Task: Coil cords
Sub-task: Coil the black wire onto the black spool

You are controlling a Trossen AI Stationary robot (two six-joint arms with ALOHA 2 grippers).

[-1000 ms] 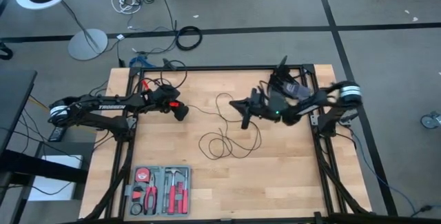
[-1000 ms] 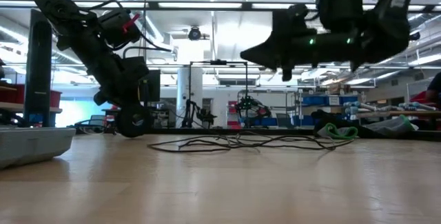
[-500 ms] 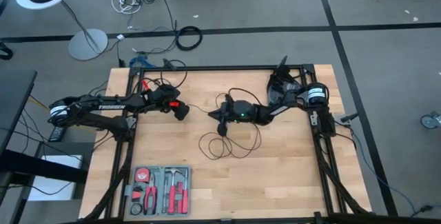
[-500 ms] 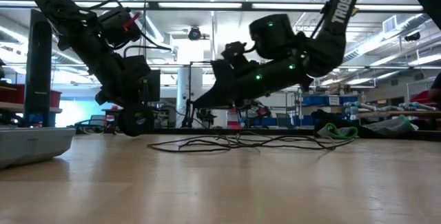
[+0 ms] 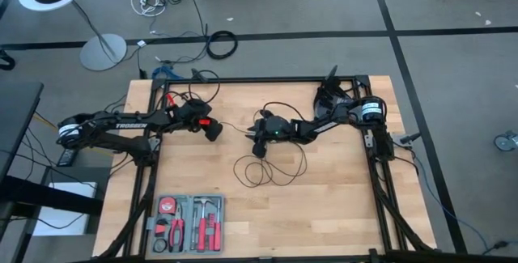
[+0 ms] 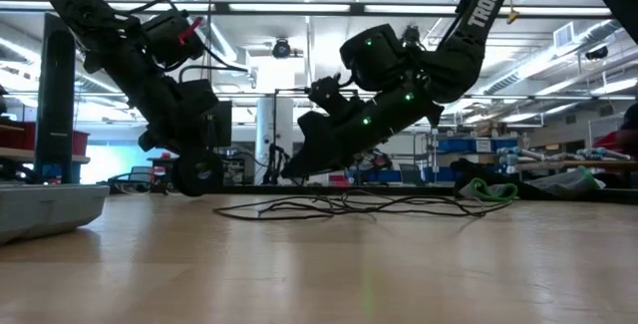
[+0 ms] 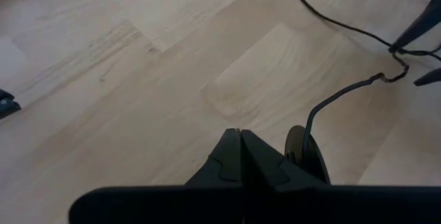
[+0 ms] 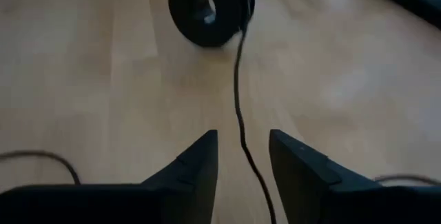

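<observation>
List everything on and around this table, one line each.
cord: one, thin black, looped mid-table
puck: one, black, on edge beside the left gripper
tool tray: one, grey with red-handled tools, table's near left corner
table: one, light wood
cable ring: one, thick black, on the floor beyond the table
white cables: a tangle, floor beyond
lamp base: one, grey, floor
left gripper: shut, at the puck
right gripper: open, straddling the cord
</observation>
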